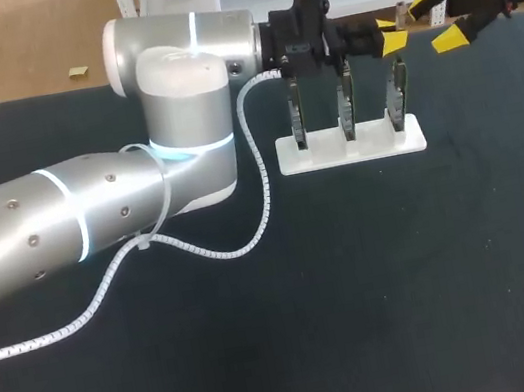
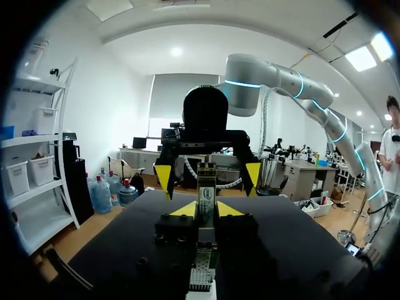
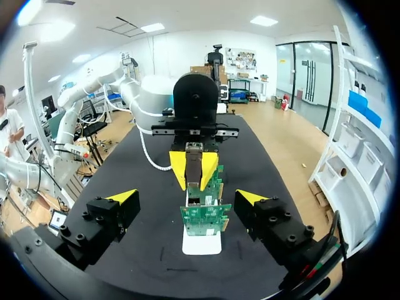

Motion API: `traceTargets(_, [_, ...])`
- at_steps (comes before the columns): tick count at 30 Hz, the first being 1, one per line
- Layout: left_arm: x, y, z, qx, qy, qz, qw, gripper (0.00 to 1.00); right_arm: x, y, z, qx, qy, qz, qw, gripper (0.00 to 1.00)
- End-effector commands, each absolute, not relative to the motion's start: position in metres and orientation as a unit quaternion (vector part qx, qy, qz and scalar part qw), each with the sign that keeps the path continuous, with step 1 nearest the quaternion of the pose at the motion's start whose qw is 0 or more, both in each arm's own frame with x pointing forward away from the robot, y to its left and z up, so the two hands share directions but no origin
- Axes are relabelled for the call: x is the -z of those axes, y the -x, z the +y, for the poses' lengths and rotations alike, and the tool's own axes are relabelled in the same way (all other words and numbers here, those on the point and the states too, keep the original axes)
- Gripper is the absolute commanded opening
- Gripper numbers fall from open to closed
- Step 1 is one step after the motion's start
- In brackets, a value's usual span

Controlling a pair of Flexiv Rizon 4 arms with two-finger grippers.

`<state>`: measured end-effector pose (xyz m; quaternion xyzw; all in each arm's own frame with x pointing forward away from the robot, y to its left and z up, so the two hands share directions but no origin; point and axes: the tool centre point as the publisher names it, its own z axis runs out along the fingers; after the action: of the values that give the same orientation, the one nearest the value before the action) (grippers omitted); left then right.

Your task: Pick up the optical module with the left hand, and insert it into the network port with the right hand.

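Observation:
My left gripper [image 1: 390,33] hovers above the right end of the card stand, shut on the optical module [image 2: 206,195], a slim metal bar with a printed label. Seen from the right wrist, the module [image 3: 194,167] points toward that camera between the left gripper's yellow fingertips [image 3: 178,170]. My right gripper [image 1: 434,19] faces the left one from the far right of the table and is open, its tips standing wide on either side of the module's line [image 3: 186,197]. Three green network cards [image 1: 343,106] stand upright in a white stand [image 1: 415,141]. The nearest card [image 3: 205,215] lies between and below the two grippers.
The left arm's thick silver body [image 1: 93,216] and its white coiled cable [image 1: 211,251] cover the table's left half. The dark mat [image 1: 390,285] spreads in front of the stand. The table's far edge runs just behind the grippers.

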<state>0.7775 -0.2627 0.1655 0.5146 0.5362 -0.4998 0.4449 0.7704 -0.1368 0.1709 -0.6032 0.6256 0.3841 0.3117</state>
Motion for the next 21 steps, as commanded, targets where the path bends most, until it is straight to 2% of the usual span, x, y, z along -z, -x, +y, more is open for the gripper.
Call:
traceTargets(1, [-0.165, -0.780, -0.263, 0.501, -0.515, 0.535, 0.444, 0.00, -0.177, -0.777, -0.138, -0.403, 0.585, 0.627, 0.320, 1.00])
traceTargets(21, [-0.165, -0.780, -0.263, 0.501, -0.515, 0.535, 0.444, 0.00, -0.196, -0.782, -0.115, -0.377, 0.608, 0.621, 0.321, 1.00])
